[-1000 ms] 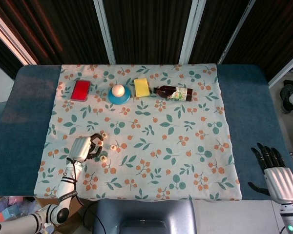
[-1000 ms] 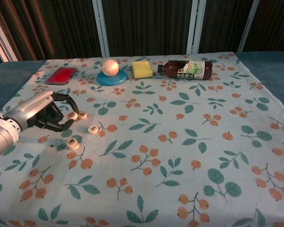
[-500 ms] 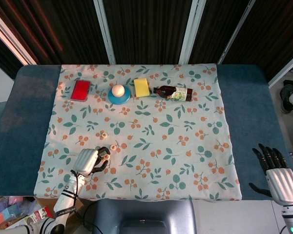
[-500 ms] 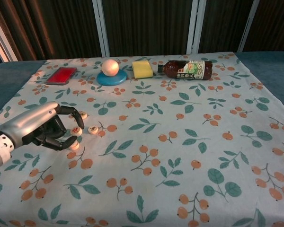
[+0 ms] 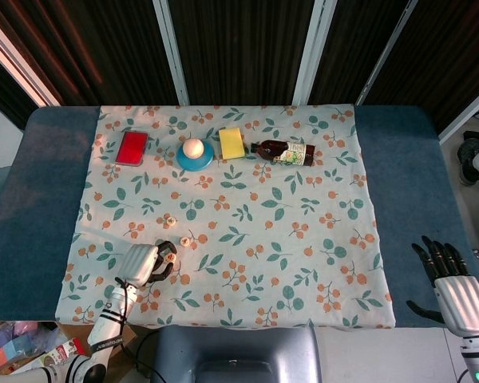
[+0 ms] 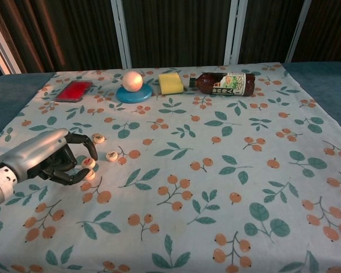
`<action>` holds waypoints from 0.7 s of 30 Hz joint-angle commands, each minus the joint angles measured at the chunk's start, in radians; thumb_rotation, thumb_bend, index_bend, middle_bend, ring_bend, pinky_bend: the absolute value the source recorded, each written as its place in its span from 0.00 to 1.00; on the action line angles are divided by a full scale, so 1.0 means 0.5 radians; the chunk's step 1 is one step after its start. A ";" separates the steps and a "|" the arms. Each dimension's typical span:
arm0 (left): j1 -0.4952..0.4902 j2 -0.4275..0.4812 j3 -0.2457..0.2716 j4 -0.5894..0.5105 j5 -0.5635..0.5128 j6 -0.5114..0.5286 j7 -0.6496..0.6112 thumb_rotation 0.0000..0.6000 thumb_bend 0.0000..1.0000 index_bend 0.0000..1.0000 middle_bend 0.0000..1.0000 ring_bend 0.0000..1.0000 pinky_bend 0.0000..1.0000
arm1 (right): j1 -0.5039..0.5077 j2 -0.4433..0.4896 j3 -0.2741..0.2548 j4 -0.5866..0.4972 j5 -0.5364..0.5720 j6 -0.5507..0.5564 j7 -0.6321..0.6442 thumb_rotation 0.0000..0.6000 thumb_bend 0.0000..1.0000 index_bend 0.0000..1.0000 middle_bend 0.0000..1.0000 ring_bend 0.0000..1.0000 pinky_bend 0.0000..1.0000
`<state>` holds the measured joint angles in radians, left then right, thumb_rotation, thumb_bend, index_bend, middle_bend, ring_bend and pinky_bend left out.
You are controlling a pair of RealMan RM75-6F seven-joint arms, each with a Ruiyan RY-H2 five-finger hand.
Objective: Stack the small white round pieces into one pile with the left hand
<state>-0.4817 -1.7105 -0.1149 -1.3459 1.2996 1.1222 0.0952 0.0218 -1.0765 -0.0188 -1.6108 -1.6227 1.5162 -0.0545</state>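
Observation:
Small white round pieces lie on the floral cloth [image 6: 227, 187] at the left front. One piece [image 6: 98, 138] sits farthest back, and another piece [image 6: 111, 155] lies just right of my left hand [image 6: 45, 162]. That hand pinches a third piece [image 6: 88, 163] between thumb and a curled finger, directly on or just above a fourth piece [image 6: 90, 174]; I cannot tell if they touch. In the head view the left hand [image 5: 141, 265] is near the cloth's front left, with the held piece [image 5: 169, 256] at its fingertips. My right hand [image 5: 455, 291] hangs off the table's front right, fingers spread and empty.
Along the back of the cloth stand a red flat case [image 5: 132, 147], a blue dish with a white ball [image 5: 195, 152], a yellow sponge [image 5: 231, 144] and a brown bottle [image 5: 286, 152] lying on its side. Blue table surface [image 5: 48, 183] borders the cloth.
My left hand took one piece from the far pair, drew back toward the front, and has now lowered it over the nearest piece. The right hand has not moved.

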 commanded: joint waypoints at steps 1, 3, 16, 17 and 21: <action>-0.002 -0.005 -0.004 0.014 -0.006 -0.005 -0.001 1.00 0.43 0.50 1.00 1.00 1.00 | 0.000 0.000 0.001 0.000 0.001 0.000 -0.001 1.00 0.07 0.00 0.00 0.00 0.00; -0.005 -0.011 -0.009 0.031 -0.014 -0.012 0.000 1.00 0.43 0.50 1.00 1.00 1.00 | 0.000 -0.001 0.002 -0.001 0.003 0.000 -0.002 1.00 0.07 0.00 0.00 0.00 0.00; 0.004 0.005 0.002 0.050 -0.006 -0.016 -0.015 1.00 0.43 0.48 1.00 1.00 1.00 | 0.003 -0.007 0.005 -0.005 0.012 -0.010 -0.018 1.00 0.07 0.00 0.00 0.00 0.00; 0.003 0.006 0.003 0.048 -0.005 -0.019 -0.013 1.00 0.43 0.48 1.00 1.00 1.00 | 0.003 -0.007 0.005 -0.005 0.012 -0.010 -0.019 1.00 0.07 0.00 0.00 0.00 0.00; 0.000 0.007 0.004 0.049 -0.020 -0.040 -0.003 1.00 0.44 0.45 1.00 1.00 1.00 | 0.003 -0.007 0.004 -0.005 0.009 -0.009 -0.019 1.00 0.07 0.00 0.00 0.00 0.00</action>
<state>-0.4813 -1.7071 -0.1134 -1.3215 1.2916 1.1045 0.0930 0.0231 -1.0798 -0.0170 -1.6134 -1.6181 1.5117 -0.0638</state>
